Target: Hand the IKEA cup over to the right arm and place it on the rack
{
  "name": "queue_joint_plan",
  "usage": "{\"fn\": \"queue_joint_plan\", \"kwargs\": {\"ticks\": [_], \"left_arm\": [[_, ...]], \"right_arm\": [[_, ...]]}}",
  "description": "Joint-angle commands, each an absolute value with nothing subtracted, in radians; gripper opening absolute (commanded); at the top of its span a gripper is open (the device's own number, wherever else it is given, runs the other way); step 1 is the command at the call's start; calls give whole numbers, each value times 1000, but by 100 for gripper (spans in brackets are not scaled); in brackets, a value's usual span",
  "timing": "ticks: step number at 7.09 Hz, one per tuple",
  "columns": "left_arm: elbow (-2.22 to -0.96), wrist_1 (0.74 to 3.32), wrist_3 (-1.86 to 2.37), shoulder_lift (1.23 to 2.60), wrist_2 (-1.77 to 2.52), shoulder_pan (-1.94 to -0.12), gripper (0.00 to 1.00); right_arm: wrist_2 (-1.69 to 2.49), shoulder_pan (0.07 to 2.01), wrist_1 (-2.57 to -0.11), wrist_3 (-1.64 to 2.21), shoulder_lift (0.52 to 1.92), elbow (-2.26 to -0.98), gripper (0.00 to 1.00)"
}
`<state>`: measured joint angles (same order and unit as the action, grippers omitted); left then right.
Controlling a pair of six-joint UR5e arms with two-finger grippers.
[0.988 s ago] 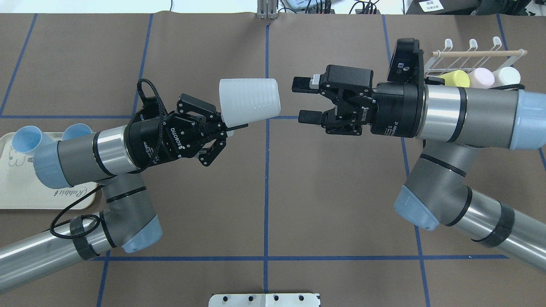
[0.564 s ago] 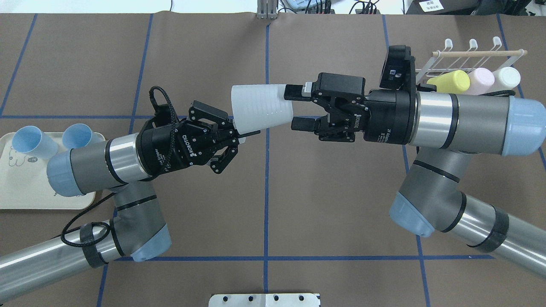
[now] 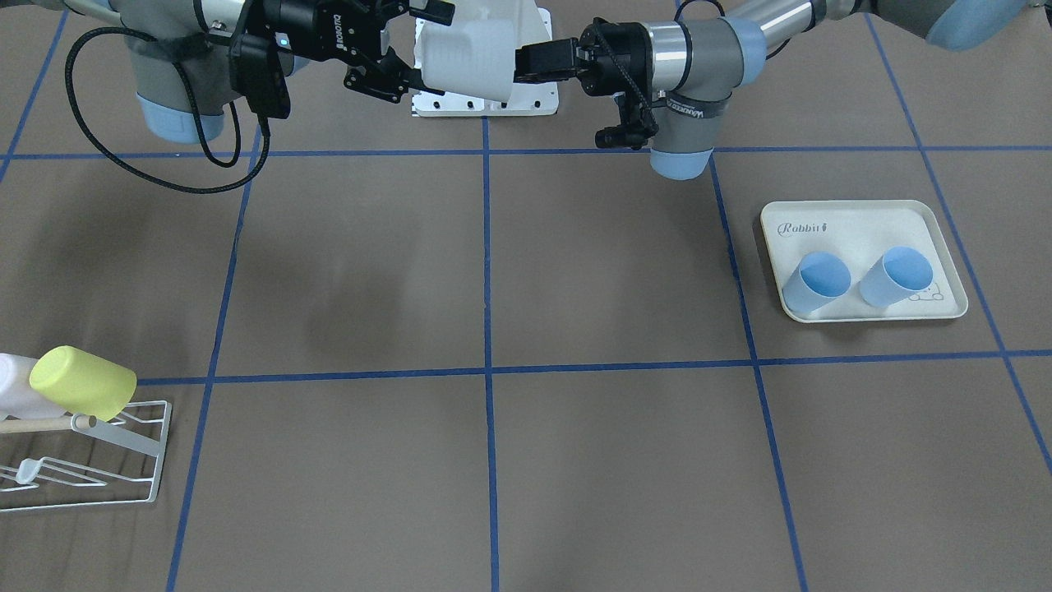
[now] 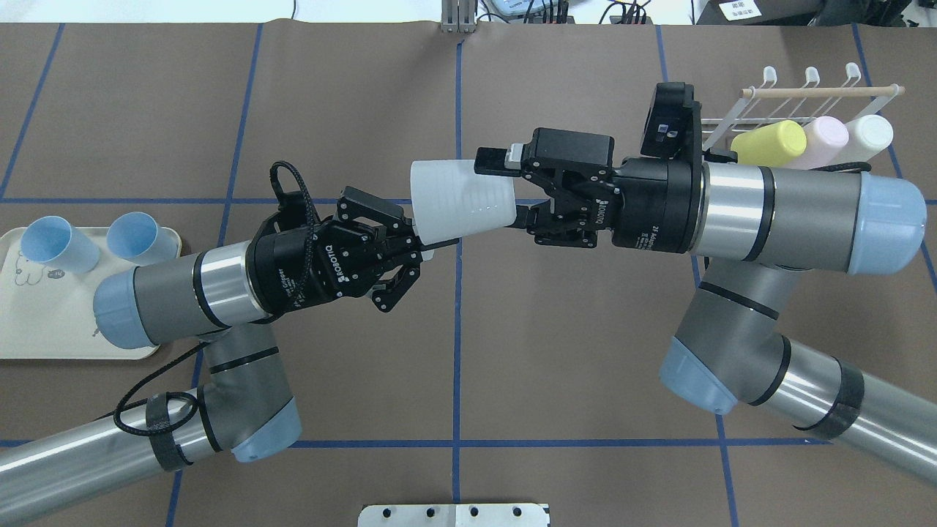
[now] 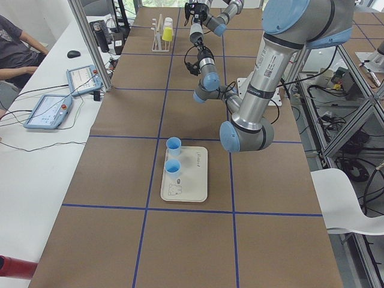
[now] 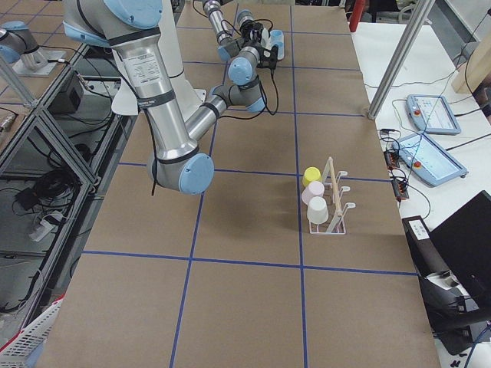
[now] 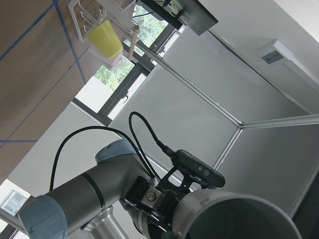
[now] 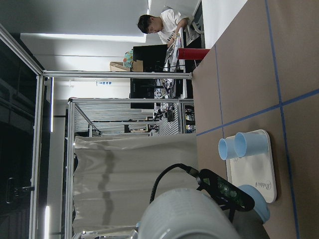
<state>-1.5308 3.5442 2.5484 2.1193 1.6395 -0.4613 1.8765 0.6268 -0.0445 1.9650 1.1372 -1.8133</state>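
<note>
The hand-over is at its midpoint. The left pincer [image 4: 419, 245] is clamped on the rim of the white ribbed plastic cup [image 4: 457, 203]. It holds the cup on its side in the air above the brown tabletop [image 4: 351, 110], with the closed end pointing away from it toward the right pincer [image 4: 499, 187].

The right pincer's jaws are spread, one finger along each side of the cup's narrow closed end. They do not look pressed in yet, so I judge that the left pincer alone carries the cup.

Left to do: the right pincer must close and the left must let go of the rim. The cup must then go to the white wire rack with a light wooden dowel [image 4: 820, 91], which stands behind the right pincer, past its wrist. A yellow cup [image 4: 768, 141], a pink cup [image 4: 826, 137] and a small white cup [image 4: 870, 134] already sit there.

Behind the left pincer, two light-blue cups [image 4: 139, 238] wait on a cream tray [image 4: 44, 322].
</note>
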Motion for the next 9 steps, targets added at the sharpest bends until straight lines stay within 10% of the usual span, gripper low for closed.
{"fn": "queue_joint_plan", "kwargs": {"ticks": [1, 4, 6, 8, 9], "left_arm": [[-1534, 3545, 2549, 2120, 1640, -459, 0], [-1537, 3547, 2549, 2120, 1641, -457, 0], [-1540, 3547, 2546, 2120, 1640, -457, 10], [-1539, 3539, 2540, 2121, 1631, -457, 76], [-1543, 3536, 2539, 2120, 1631, -460, 100]], "right_arm": [[1876, 626, -44, 1965, 1137, -1813, 81], [1876, 627, -44, 1965, 1137, -1813, 81], [1878, 627, -43, 1970, 1137, -1815, 46], [1879, 629, -43, 1968, 1141, -1816, 13], [1881, 629, -43, 1970, 1141, -1821, 13]]}}
